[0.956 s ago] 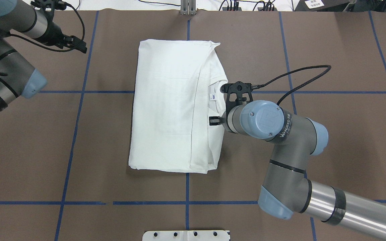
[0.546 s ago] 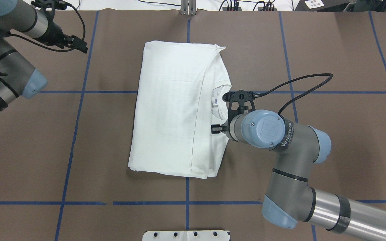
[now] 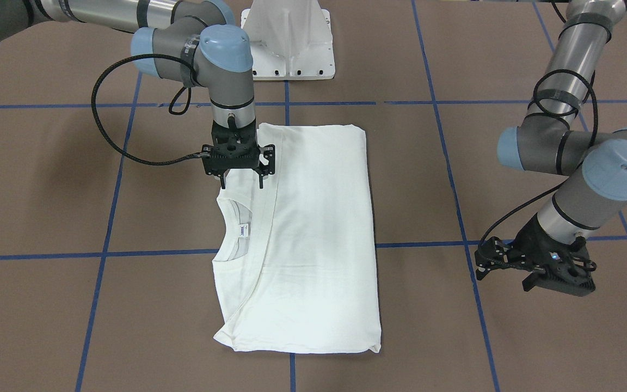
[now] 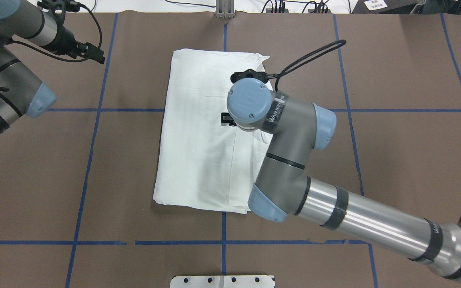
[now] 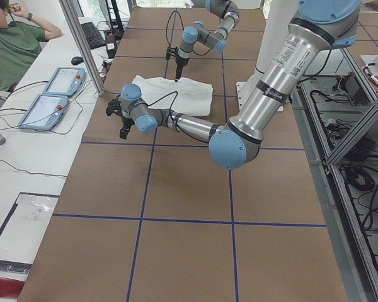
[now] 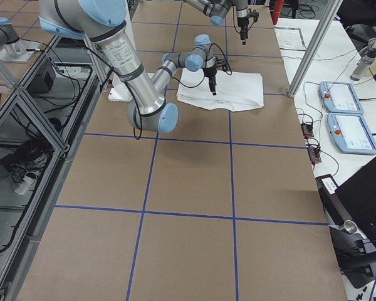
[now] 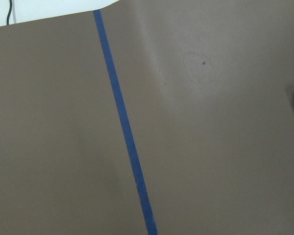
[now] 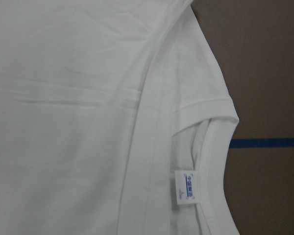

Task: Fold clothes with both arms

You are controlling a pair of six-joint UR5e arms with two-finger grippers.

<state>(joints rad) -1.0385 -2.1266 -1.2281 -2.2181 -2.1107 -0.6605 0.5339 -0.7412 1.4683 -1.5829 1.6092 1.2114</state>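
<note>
The white T-shirt [image 3: 313, 234] lies folded into a long rectangle on the brown table, also seen from overhead [image 4: 198, 132]. Its ribbed collar [image 3: 226, 218] and neck label [image 3: 244, 231] show at the long edge; the right wrist view shows the collar [image 8: 215, 147] and label [image 8: 187, 188] close up. My right gripper [image 3: 240, 185] points straight down over that edge, just beside the collar, open, with nothing between the fingers. From overhead its wrist hides it. My left gripper [image 3: 482, 264] hangs over bare table well off the shirt, open and empty; it also shows overhead [image 4: 97, 56].
The white pedestal base [image 3: 289, 43] stands at the robot's side of the table. Blue tape lines [image 7: 122, 132] cross the brown cover. Teach pendants [image 5: 57, 82] and a seated person lie beyond the far edge, next to an aluminium post [image 5: 82, 44].
The shirt first slid slightly away from the left arm. My right arm then swung from beside the shirt's edge to over the shirt. The left arm stayed put.
</note>
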